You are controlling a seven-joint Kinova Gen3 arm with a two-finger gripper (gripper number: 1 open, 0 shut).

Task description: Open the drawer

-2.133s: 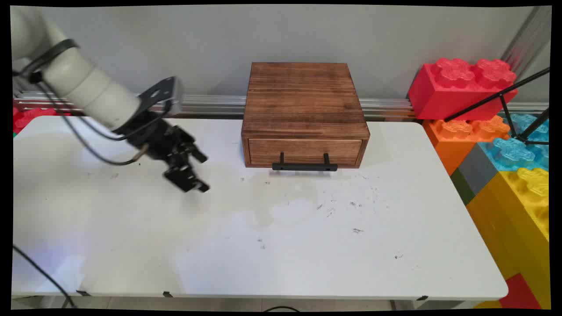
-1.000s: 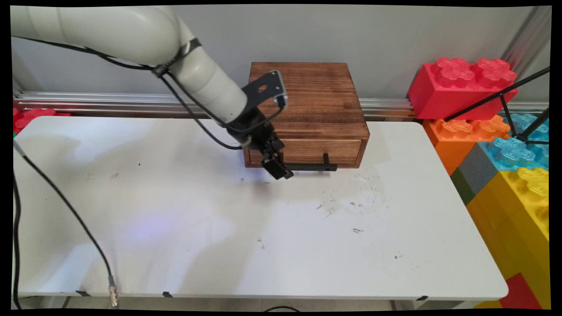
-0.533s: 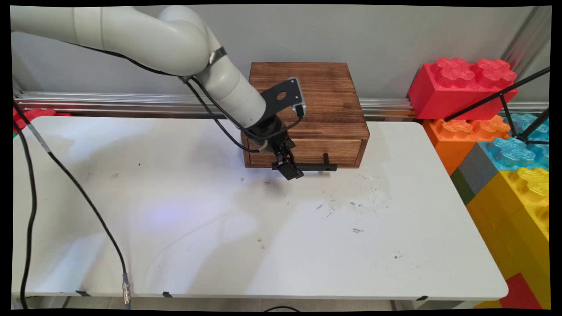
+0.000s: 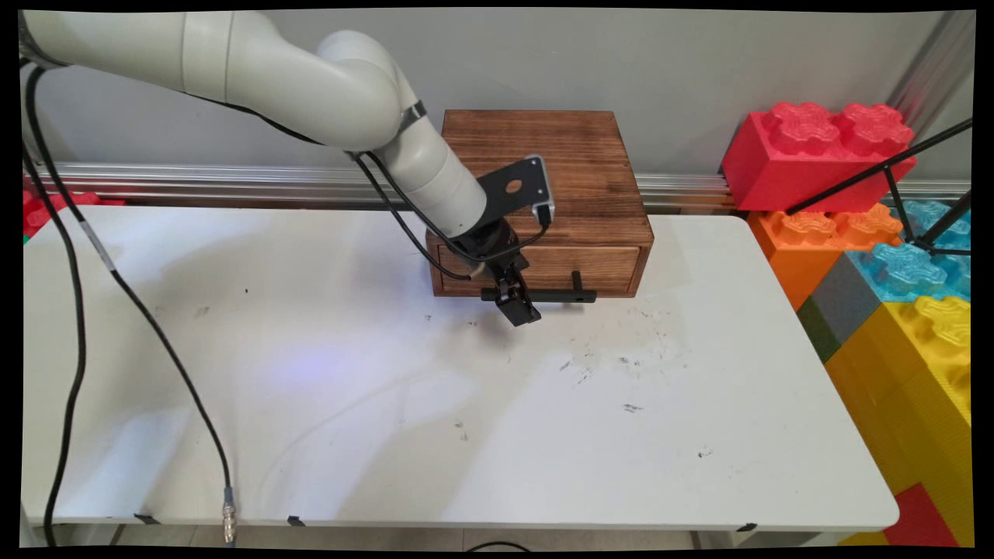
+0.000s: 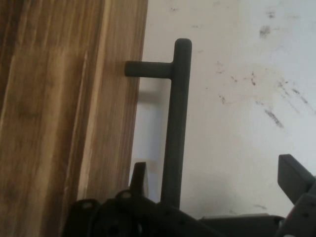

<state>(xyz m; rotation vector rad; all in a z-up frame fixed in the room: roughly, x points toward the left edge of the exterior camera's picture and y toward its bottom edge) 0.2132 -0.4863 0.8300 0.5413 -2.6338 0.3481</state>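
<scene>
Drawer handle [image 4: 553, 295], a black bar on two short posts, runs between the spread fingers of the gripper [image 4: 522, 308]. In the hand view the bar [image 5: 175, 123] rises from the gripper's linkage; one finger [image 5: 138, 178] shows in the gap between bar and drawer front [image 5: 64, 108], the other finger [image 5: 295, 178] stands well off on the far side of the bar, over the desk. The gripper is released: its fingers straddle the bar and neither is seen pressing on it.

In the main view the gripper sits at the handle's left part, just in front of the wooden drawer box [image 4: 536, 167], whose single drawer [image 4: 590, 266] appears closed flush with the box face. The box stands directly behind the gripper at the desk's far edge. The handle's right post lies to the gripper's right, unobstructed.

The white desk [image 4: 466, 435] beneath and ahead of the gripper carries scattered dark scuff marks. Black cables [image 4: 74, 310] hang from the arm far to the gripper's left. Large toy building blocks [image 4: 823, 151], red, orange, blue and yellow, are stacked well off to the gripper's right, beyond the desk's end.
</scene>
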